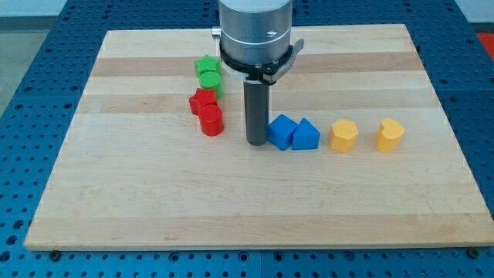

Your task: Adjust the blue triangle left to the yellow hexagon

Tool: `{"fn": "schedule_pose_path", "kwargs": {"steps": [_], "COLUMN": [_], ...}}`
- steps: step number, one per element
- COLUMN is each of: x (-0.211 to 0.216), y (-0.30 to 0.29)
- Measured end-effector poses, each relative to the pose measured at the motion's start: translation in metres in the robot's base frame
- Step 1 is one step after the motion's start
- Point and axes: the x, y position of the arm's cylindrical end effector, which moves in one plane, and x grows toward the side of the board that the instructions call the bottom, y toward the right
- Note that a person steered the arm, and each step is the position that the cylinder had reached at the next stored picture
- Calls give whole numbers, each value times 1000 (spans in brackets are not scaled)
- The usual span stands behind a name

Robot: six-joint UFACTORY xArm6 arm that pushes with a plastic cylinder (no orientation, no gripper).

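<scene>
Two blue blocks sit mid-bench [116, 208]: the cube [282, 131], then the triangle [306, 135], the hexagon [343, 135] just beyond at three o'clock. My tip [256, 143] is at the cube's nine o'clock. No pincer here. Next, seemingly, a gentle nudge toward three.

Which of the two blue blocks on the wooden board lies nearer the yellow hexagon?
The blue triangular block, on the view's right of the blue cube; the cube sits beside my tip, farther from the yellow hexagon block.

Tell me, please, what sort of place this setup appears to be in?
Probably a robotics lab bench. A wooden board lies on a blue perforated table, an industrial arm's rod ends in my tip just left of the blue cube, and small coloured blocks such as the yellow hexagon sit arranged for pushing.
</scene>
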Motion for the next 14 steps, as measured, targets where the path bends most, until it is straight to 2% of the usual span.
{"fn": "schedule_pose_path", "kwargs": {"steps": [3,5,6,8,10,14], "x": [4,35,34,-25,-37,22], "y": [19,26,7,-18,9,22]}}
